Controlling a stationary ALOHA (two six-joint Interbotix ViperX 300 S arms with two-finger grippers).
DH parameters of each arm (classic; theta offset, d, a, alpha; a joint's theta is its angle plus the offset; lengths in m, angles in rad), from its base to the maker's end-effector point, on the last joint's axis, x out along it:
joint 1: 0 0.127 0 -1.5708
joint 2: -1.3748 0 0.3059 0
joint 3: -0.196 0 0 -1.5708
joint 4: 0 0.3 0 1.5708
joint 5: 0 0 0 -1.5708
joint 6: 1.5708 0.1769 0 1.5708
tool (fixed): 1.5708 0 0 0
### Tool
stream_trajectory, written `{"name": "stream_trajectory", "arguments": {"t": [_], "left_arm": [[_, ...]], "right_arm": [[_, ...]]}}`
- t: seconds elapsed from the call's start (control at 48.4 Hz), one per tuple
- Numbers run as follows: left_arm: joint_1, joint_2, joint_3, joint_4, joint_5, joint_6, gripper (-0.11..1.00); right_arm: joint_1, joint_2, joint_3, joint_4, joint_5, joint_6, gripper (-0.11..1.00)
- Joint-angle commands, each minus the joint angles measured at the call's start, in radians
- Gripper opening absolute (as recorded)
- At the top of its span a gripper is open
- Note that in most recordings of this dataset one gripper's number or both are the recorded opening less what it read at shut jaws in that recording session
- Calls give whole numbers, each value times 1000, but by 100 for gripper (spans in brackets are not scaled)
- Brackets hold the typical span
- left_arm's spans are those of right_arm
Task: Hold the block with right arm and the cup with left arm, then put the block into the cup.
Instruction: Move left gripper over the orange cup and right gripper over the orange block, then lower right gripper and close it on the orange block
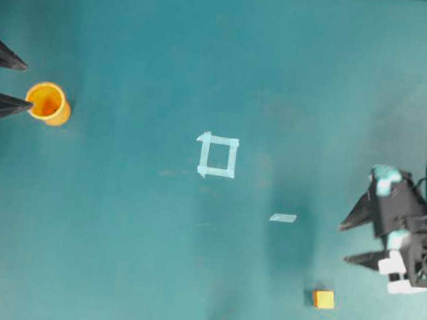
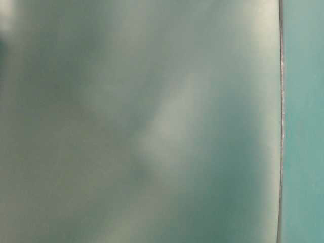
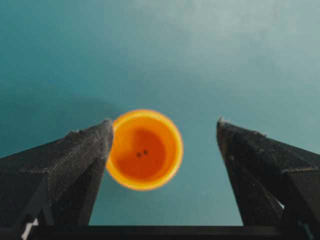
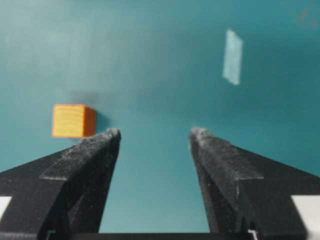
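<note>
Well, nothing gripped yet: left tool (image 3: 162, 145) spread, orange cup (image 1: 48, 103) at surface's nine o'clock edge; right tool (image 4: 155, 137) spread, block (image 1: 323, 298) lying free at five o'clock. Both grasps and drop-in remain.

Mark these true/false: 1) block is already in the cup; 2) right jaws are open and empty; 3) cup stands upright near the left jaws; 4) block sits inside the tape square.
1) False: the block lies on the table, far from the cup.
2) True: the right gripper holds nothing.
3) True: the cup is upright between the left gripper jaws.
4) False: the tape square has nothing in it.
</note>
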Motion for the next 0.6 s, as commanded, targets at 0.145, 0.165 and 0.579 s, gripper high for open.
{"name": "stream_trajectory", "arguments": {"t": [0.145,0.165,0.579], "left_arm": [[3,94,-2,2,-3,-72,79],[3,101,-2,0,-2,-80,79],[3,224,-3,2,8,-224,79]], "right_arm": [[60,107,-97,3,21,5,61],[63,114,-101,3,23,6,61],[87,141,-120,3,26,28,61]]}}
